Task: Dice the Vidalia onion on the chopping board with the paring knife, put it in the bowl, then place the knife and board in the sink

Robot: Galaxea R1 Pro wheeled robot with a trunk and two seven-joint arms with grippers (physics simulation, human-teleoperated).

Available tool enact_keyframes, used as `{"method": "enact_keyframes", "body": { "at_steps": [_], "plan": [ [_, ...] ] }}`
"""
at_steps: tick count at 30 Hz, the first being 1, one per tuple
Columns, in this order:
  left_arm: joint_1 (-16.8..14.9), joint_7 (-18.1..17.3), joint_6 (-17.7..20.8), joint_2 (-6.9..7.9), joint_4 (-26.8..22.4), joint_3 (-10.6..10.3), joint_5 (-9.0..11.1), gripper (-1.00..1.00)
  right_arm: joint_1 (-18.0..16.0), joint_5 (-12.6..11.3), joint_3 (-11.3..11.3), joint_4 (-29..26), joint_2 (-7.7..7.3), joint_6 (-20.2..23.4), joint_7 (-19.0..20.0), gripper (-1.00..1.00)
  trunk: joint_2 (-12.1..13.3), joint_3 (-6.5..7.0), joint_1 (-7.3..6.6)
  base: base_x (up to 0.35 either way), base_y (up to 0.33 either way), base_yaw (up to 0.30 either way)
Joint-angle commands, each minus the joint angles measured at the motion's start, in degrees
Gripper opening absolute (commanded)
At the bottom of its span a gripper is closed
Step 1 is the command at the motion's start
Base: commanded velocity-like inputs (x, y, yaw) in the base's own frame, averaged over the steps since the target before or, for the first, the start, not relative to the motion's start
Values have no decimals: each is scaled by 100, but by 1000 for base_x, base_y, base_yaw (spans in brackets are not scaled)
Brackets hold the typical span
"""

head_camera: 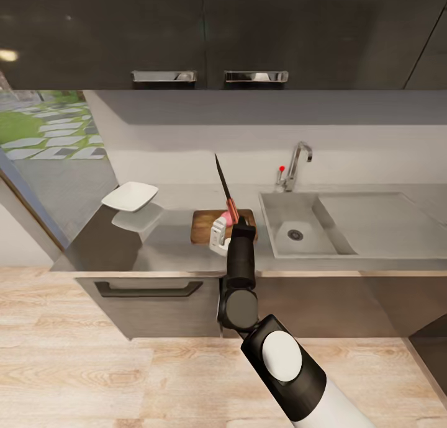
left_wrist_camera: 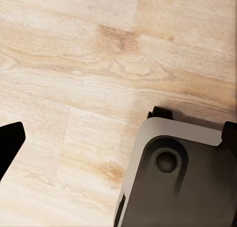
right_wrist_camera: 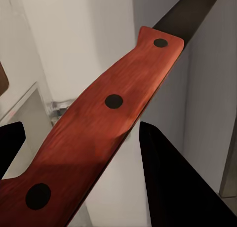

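Your right gripper (head_camera: 228,224) is clamped on the red handle of the paring knife (head_camera: 225,189), blade raised and tilted toward the back wall above the chopping board (head_camera: 205,224). A pink shape at the gripper, probably the onion (head_camera: 222,217), rests on the board, mostly hidden. Your left gripper (left_wrist_camera: 118,133) hangs over the wooden floor (left_wrist_camera: 74,64); you cannot tell how far it is open.

Risks: the handle sits askew between the fingers, so a hard downward push could twist the knife loose. The hidden onion may be missed or rolled off the board.

Surface: a glossy grey countertop (head_camera: 155,248) carries the white bowl (head_camera: 130,196) to the left and the empty sink (head_camera: 298,226) to the right, under dark upper cabinets (head_camera: 205,31).
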Motion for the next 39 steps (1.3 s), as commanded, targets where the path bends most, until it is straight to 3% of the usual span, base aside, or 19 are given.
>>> {"method": "enact_keyframes", "body": {
  "at_steps": [1, 12, 21, 39],
  "plan": [
    [-3, 23, -15, 1, 1, -50, 40, 100, -7, 64, 9, -3, 0, 24, 58, -100, -10, -10, 4, 93, 0, 0],
    [-3, 15, -20, 1, 10, -57, 40, 100, -7, 66, -12, 52, 0, 23, 72, -100, -10, -10, 4, 16, 0, 0],
    [-3, 14, -16, -5, 18, -67, 45, 100, -7, 41, -22, 86, 0, 24, 973, -100, -10, -10, 4, 0, 0, 0],
    [-3, 12, -13, -15, 28, -69, 43, 100, -7, -7, -452, 78, 0, -8, 1363, -100, -10, -10, 4, 0, 0, 0]
  ]
}}
